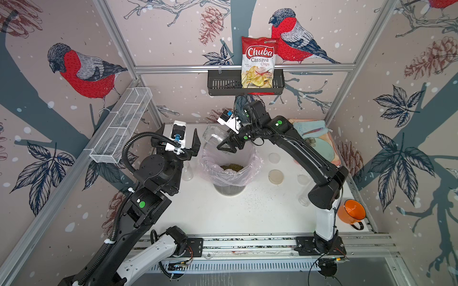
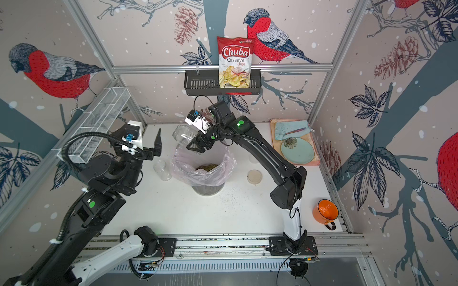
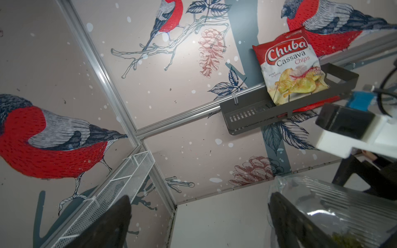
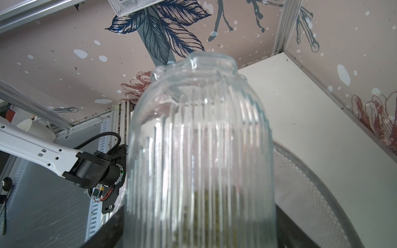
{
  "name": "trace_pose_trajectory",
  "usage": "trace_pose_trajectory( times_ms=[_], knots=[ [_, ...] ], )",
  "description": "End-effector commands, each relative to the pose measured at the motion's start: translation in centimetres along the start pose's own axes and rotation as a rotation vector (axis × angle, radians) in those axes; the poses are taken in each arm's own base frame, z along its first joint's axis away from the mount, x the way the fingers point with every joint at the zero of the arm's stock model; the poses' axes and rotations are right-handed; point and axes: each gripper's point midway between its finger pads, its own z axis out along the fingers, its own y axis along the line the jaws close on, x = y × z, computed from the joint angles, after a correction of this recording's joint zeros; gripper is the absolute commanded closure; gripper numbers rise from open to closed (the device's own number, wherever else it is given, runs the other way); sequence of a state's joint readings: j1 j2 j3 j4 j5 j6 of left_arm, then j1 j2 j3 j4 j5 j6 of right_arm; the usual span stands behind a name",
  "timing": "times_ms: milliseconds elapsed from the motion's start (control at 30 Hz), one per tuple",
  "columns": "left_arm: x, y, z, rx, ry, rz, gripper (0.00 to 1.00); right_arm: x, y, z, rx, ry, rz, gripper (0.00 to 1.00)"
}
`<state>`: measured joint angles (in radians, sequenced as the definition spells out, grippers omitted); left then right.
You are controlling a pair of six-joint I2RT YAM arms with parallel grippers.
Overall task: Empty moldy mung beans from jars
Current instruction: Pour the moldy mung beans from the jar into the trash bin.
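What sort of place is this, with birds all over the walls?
Probably a robot test booth: bird-print panels on an aluminium frame, two arms bolted to a rail, the right gripper holding a glass jar at a bin.

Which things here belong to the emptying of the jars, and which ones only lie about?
Job: ribbed jar, held by right gripper; beans; bin; empty jar; cream lid.
Lying about: chips bag; mug; plate; cloth.
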<state>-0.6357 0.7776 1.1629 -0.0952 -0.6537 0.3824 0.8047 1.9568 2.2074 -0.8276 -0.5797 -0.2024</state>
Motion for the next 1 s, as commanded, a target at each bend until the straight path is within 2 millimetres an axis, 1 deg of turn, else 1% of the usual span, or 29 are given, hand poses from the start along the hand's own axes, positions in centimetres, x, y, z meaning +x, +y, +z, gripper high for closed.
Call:
trace_pose_trajectory(
  times_ms=[0, 67, 133, 200, 300, 433, 567, 733, 800, 967],
  knots=[
    [-0.7, 1.3, 0.0, -0.058, 0.000, -0.191, 0.03, -3.3, 0.2, -1.4, 0.015, -0.142, -0.033, 0.65],
    [-0.8, 0.3, 0.1, -0.002, -0.012, -0.172, 0.03, -3.9, 0.1, -1.9, 0.028, -0.186, -0.029, 0.65],
    [-0.7, 0.3, 0.0, -0.006, -0.027, -0.181, 0.03, -4.2, 0.0, -2.3, 0.031, -0.222, -0.020, 0.64],
    [-0.7, 0.4, -0.3, -0.002, -0.041, -0.187, 0.03, -4.6, 0.6, -2.7, 0.027, -0.254, -0.027, 0.64],
    [-0.8, 0.1, -0.5, 0.021, -0.055, -0.180, 0.03, -5.3, 0.8, -3.5, 0.052, -0.313, -0.026, 0.64],
    [-0.6, -0.3, -0.3, 0.031, -0.047, -0.171, 0.03, -6.0, 0.4, -4.1, 0.130, -0.388, -0.030, 0.64],
    [-0.4, -0.6, -0.1, 0.039, -0.039, -0.169, 0.03, -6.2, -0.5, -4.0, 0.206, -0.432, -0.030, 0.65],
    [-0.2, -0.8, 0.0, 0.039, -0.038, -0.168, 0.03, -6.3, -0.8, -4.3, 0.275, -0.499, -0.030, 0.65],
    [-0.2, -0.8, 0.0, 0.040, -0.039, -0.169, 0.03, -6.4, -0.8, -4.5, 0.317, -0.523, -0.033, 0.65],
    [-0.4, -1.1, 0.3, 0.046, -0.043, -0.165, 0.03, -6.9, -0.2, -5.3, 0.388, -0.590, -0.052, 0.65]
  ],
)
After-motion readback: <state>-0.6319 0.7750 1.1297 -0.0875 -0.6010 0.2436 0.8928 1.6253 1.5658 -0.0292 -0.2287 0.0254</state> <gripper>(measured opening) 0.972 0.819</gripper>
